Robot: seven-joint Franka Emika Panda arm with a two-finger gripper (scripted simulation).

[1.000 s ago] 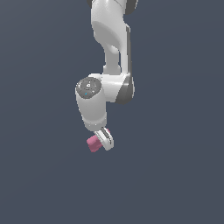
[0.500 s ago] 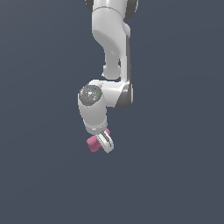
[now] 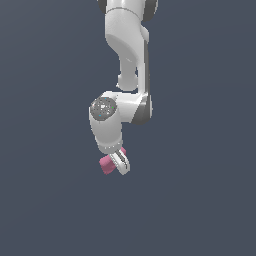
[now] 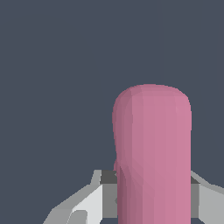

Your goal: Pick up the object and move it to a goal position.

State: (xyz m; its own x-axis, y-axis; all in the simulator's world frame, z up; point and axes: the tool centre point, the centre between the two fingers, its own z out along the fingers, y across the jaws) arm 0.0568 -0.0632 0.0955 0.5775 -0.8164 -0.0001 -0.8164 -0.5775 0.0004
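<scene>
**Block is in the grip; the lift and the carry to the goal are what remain**

The jaws point(image 3: 118, 162) are closed on the pink block point(image 3: 106, 164), one finger on each side of it. In the wrist view the block point(image 4: 153, 153) fills the space between the two white fingers point(image 4: 85, 205), and its rounded end points away from the camera into open grey background. In the exterior view the block sticks out from the jaws toward the exterior view's left, and one white finger lies across its other side. How firmly it is held I cannot tell, but it is still resting on the ground.

Above the jaws, the wrist of the white arm point(image 3: 127, 60) is bent, so the jaws point down and a little to one side. The rest of the arm rises up to the top edge of the picture.

Around the arm there is only a flat dark grey field. No desk edge, no shadow and no goal marker can be seen in either view, so I cannot say how near the block is to the goal.

My judgement of the progress: the picking up is not done yet, because the block has not moved from where it lay. What is left is to lift it and bring it to the goal position. Since the goal does not show, the remaining part cannot be estimated from these pictures.
</scene>
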